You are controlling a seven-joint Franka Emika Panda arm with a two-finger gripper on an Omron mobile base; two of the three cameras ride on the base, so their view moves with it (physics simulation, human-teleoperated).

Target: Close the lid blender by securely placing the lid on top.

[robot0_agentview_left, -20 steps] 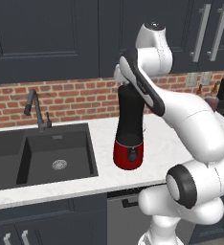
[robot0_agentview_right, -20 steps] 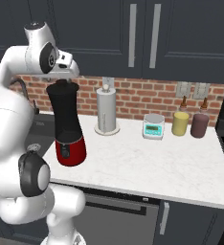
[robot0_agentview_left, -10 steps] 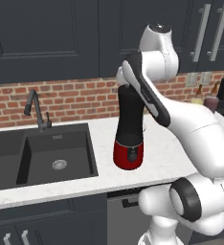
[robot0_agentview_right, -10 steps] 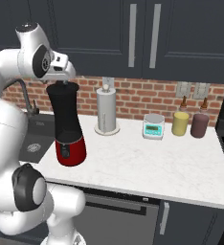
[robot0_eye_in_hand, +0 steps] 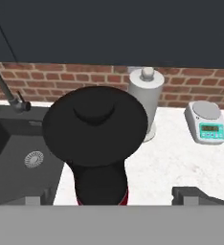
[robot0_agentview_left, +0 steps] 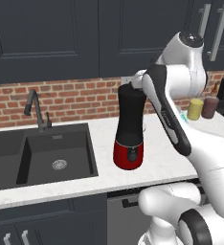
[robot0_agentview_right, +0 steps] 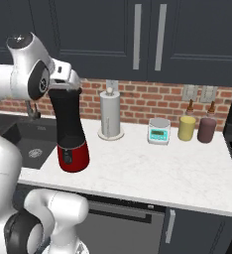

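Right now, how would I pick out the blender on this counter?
Start at the sink and look just right along the white counter. The blender is the tall black jar on a glossy red base, far taller than the small yellow jar and maroon jar.

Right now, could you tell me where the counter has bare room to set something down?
The widest free patch is the front counter, between the blender and the stove edge. It is crowded along the brick wall: paper towel holder, scale, yellow jar, maroon jar.
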